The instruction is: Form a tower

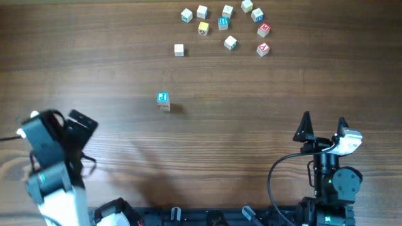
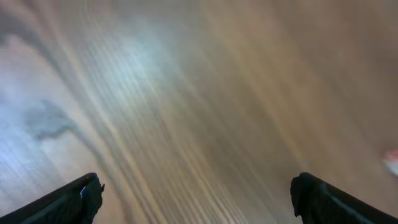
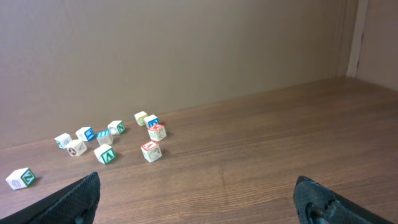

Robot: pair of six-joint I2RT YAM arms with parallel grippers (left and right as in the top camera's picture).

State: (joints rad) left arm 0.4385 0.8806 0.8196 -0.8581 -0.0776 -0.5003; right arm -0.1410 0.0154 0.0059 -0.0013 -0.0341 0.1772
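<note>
Tower (image 1: 163,100) is standing alone near mid tabletop (image 1: 264,88), a bit L of centre. Blue top face w/ white letter is facing up, pale wood is showing just under it. No. of cubes in it can't be counted from overhead.

Loose cubes (image 1: 230,42) are lying scattered along far edge, well apart from tower.

L pincer (image 2: 196,199) is hanging over bare wood by L front corner, fingers spread wide, pinching nothing. Its wrist view is coming out blurred.

R pincer (image 1: 324,119) is sitting at R front, tips pointing twd far edge, jaws spread wide, pinching nothing. Its wrist view is showing the loose cubes ahead w/ red, blue and green faces.
</note>
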